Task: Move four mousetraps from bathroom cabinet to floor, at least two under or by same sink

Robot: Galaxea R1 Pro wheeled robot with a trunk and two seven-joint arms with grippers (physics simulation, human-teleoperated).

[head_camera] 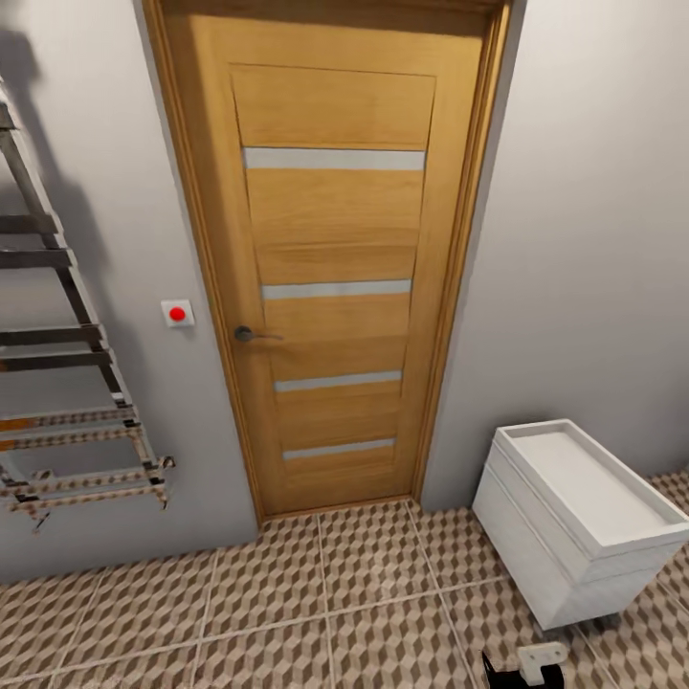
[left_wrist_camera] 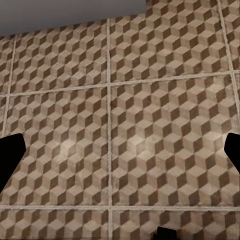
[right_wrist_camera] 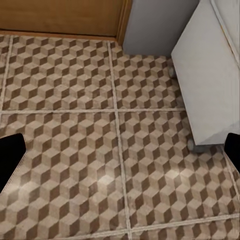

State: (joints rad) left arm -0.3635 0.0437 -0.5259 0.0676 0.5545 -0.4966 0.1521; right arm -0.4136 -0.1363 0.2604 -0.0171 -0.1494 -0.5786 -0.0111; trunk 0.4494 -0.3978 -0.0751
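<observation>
I faced the door (head_camera: 330, 277), both hands spread and empty over the floor (head_camera: 287, 612); cabinet search came next.

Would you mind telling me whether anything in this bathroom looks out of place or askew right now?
Mostly tidy: the wooden door is shut and the patterned floor looks clean. The metal rack on the wall by the door hangs straight, its bars level. The white vanity unit stands squarely.
</observation>
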